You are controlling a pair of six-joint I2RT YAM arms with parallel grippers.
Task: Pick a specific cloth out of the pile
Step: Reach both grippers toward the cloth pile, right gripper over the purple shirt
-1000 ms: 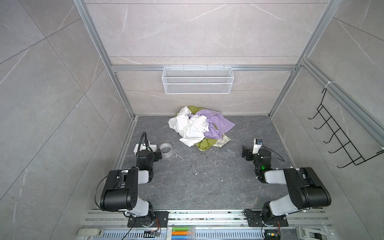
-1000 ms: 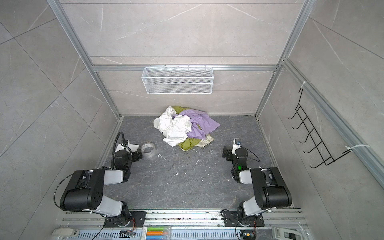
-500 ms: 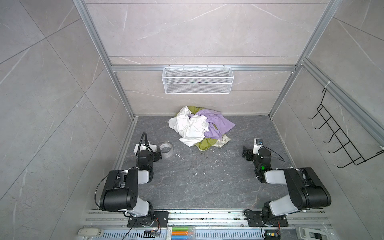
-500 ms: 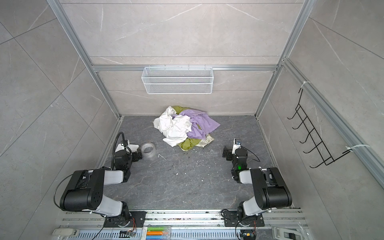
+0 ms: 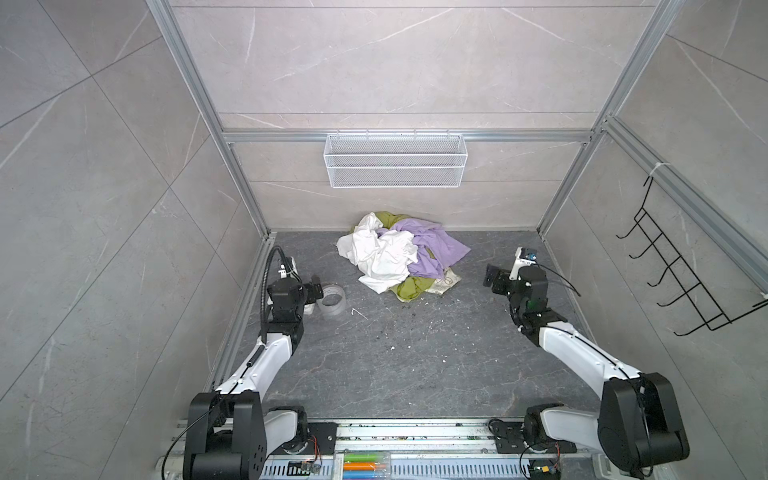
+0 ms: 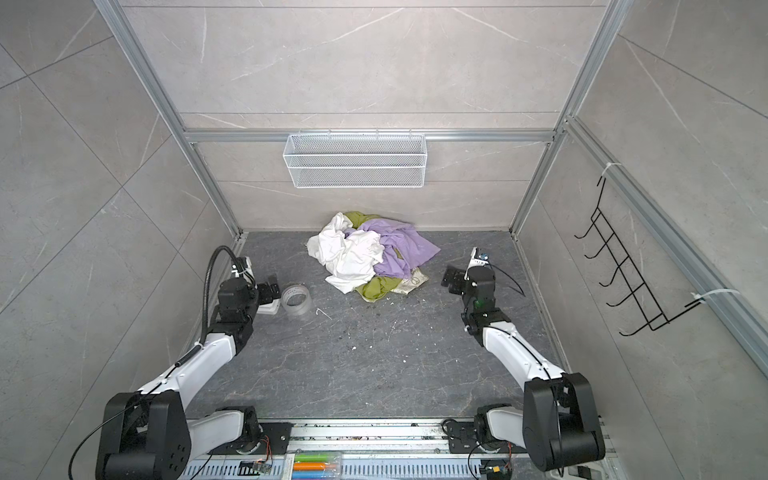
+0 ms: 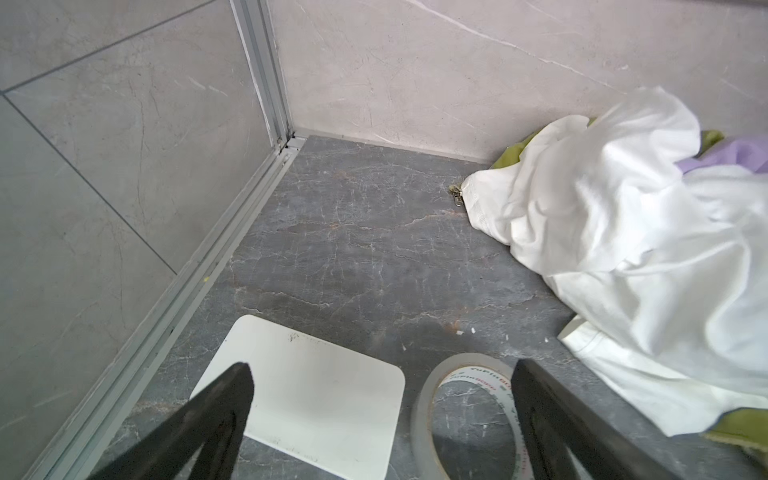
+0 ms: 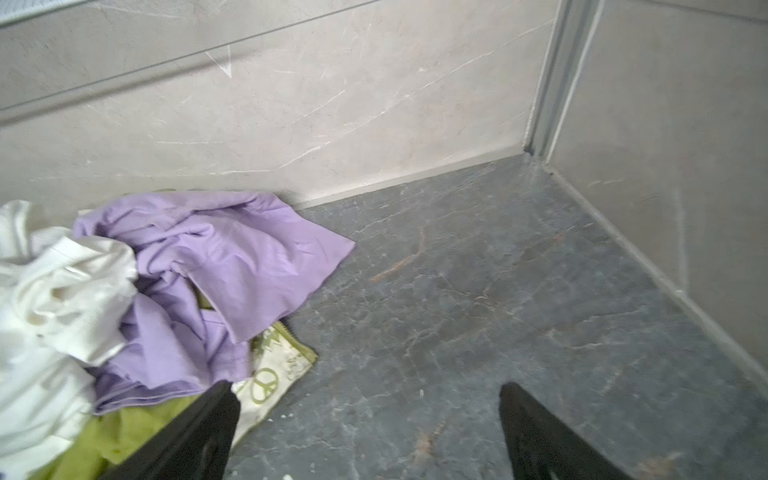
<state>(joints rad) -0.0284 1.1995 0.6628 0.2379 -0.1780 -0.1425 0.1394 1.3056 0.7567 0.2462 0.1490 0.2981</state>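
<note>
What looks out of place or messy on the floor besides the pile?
A roll of tape and a white card lie by the left gripper, unrelated to the job, and white crumbs are scattered over the floor.

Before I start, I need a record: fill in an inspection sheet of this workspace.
Surface: dark grey marbled floor.
Job's things: the cloth, lavender, on the right of the pile, untouched.
Clutter: tape roll, white card.
Grippers: left gripper and right gripper open, nothing held.
Cables: black hose on left arm, thin wire at right wrist.
Surroundings: wire basket on back wall, hook rack on right wall.
</note>
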